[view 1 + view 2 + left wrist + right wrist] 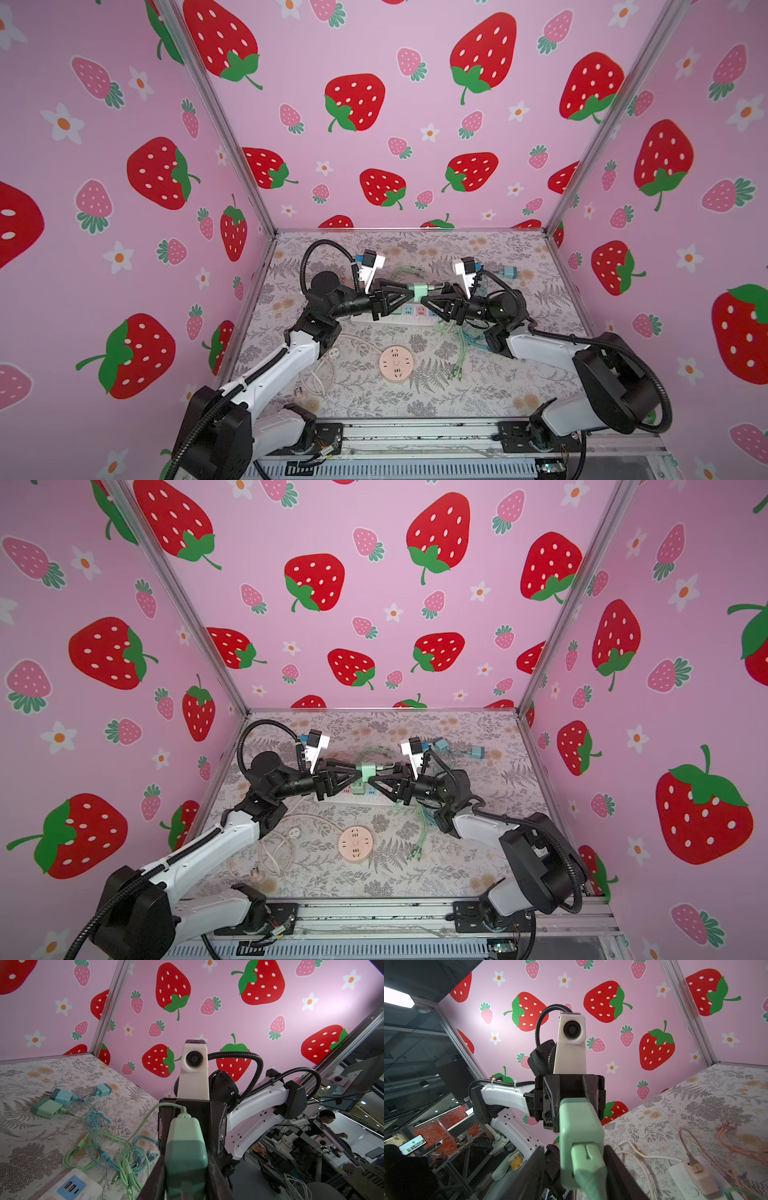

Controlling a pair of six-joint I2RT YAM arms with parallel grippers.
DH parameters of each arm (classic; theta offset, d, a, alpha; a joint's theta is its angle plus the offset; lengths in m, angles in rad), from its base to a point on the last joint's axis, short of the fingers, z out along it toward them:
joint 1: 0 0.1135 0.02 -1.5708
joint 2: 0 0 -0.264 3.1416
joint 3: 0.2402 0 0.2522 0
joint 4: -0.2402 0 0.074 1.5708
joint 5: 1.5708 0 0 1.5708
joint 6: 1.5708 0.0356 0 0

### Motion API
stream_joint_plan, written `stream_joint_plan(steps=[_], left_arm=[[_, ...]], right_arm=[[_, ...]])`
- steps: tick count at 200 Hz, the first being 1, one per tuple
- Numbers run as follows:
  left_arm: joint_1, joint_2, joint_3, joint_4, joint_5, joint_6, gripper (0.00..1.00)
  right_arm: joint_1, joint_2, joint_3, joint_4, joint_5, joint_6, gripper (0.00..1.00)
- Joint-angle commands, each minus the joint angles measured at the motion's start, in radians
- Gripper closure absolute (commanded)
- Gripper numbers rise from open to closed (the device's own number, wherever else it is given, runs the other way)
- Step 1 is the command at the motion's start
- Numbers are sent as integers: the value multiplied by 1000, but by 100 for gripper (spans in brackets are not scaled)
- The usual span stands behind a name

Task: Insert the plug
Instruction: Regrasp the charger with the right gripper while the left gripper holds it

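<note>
Floral table (pixel 490 390), strawberry walls (pixel 374 50). Plug (pixel 419 287) held above strip (pixel 409 311), clamped in left gripper (pixel 412 293). Right gripper (pixel 431 293) jaws narrow round its cord end, contact unclear. Strip mostly hidden.

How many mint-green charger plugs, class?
2. One mint-green charger plug held in the left gripper; another lies on the floral tablecloth beside a blue plug. Others may be hidden.

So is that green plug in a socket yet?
Out. The left gripper holds the green plug in the air, clear of the white power strip.
</note>
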Motion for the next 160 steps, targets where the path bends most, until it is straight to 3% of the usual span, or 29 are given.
stream_joint_plan(steps=[1,97,130,160], left_arm=[[-7,-18,-7,43,22,12,100],[-6,-42,22,-105,12,87,100],[5,-49,40,-167,-3,87,71],[20,-67,48,-213,-7,94,56]], right_arm=[[10,11,34,132,-10,37,56],[19,-3,48,83,-17,7,84],[19,-62,55,-103,1,-110,89],[16,-165,101,-540,66,-377,93]])
